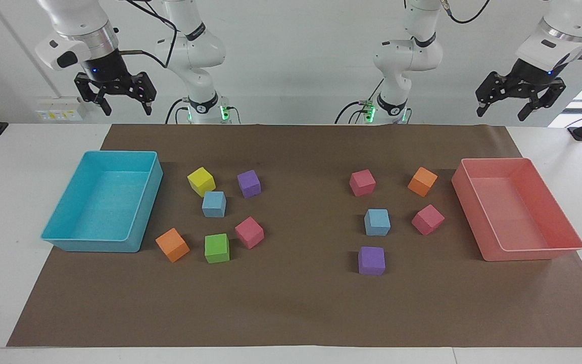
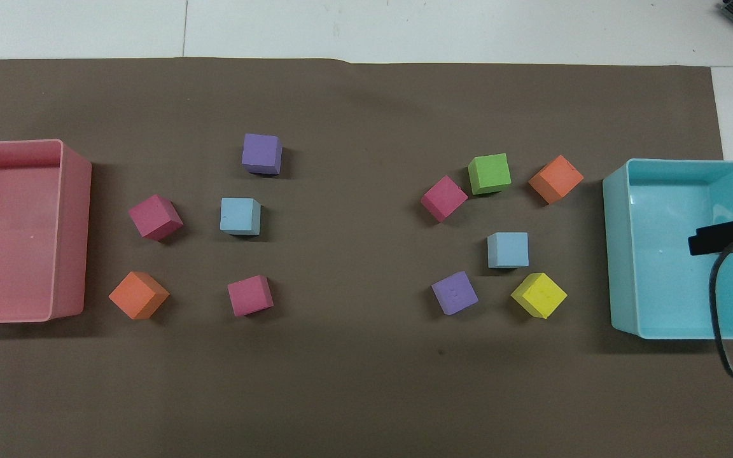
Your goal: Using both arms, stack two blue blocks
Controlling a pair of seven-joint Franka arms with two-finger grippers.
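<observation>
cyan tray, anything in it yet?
Empty. The cyan tray shows only bare floor in both views. Both blue blocks sit on the brown paper, outside it.

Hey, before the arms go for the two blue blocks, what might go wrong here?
The blue block toward the right arm's end sits tight beside the yellow cube, so an open right pincer may nudge it. The other blue block has more room, though the pink cube could be clipped.
</observation>
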